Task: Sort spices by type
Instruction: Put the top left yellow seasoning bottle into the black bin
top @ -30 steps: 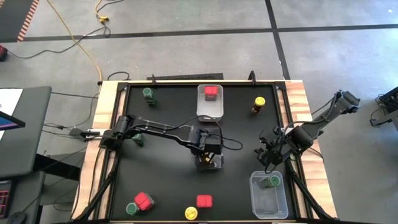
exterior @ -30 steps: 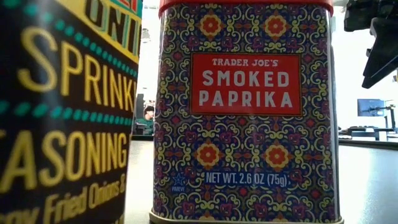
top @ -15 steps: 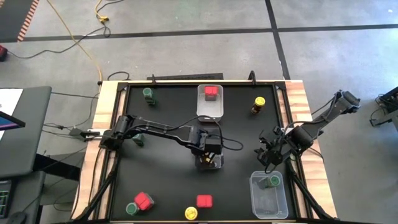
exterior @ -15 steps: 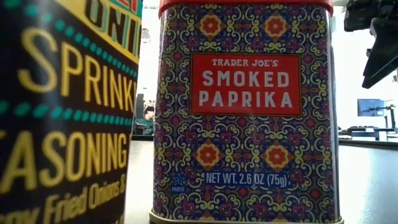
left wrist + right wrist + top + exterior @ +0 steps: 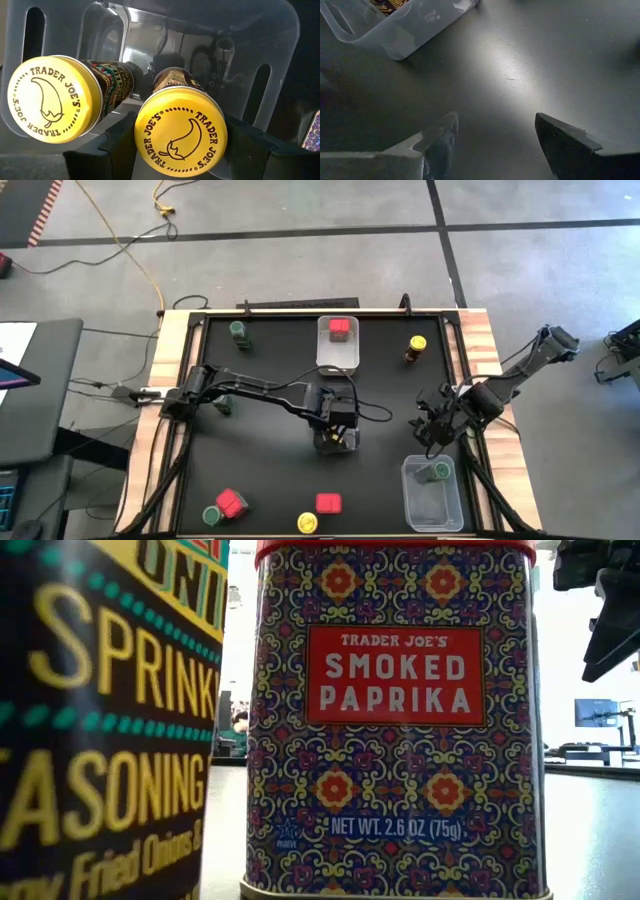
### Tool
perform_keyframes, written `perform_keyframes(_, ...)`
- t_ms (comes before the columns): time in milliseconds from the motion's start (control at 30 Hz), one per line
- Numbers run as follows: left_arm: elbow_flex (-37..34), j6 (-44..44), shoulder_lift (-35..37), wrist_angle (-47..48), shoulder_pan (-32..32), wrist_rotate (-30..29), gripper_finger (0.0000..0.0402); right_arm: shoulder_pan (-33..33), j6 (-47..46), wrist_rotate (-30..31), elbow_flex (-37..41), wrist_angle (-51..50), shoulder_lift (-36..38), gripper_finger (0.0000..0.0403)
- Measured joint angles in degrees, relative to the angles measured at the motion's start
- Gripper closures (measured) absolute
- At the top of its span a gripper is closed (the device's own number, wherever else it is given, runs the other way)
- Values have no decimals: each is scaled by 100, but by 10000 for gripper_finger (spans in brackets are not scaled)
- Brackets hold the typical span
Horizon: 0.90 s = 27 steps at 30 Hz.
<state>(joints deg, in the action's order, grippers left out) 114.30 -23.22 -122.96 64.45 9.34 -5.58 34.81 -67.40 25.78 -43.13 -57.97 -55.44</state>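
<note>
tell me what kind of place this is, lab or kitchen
Likely a robotics lab or workshop, not a kitchen: a concrete floor marked with tape, a loose yellow cable across it, and desks with monitors behind the table.

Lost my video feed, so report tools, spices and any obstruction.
Left tool over centre bin, shut on yellow-lidded jar; second yellow jar alongside. Right tool open, empty, above bare mat. No obstruction seen.

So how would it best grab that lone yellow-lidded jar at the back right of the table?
Probably from straight above, fingers closing on the round lid of the yellow-lidded jar. It stands upright with bare table all round, so any side is free. The right gripper, open, is the nearer one.
</note>
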Motion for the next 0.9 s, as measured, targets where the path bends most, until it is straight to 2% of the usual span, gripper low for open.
perform_keyframes(400,0,-2,0,57,-4,0,165,0,38,0,0,1,0,111)
perform_keyframes(667,5,-4,7,54,-4,-1,133,0,38,0,0,10,0,111)
perform_keyframes(900,5,0,7,57,-4,-2,127,0,36,0,0,32,0,111)
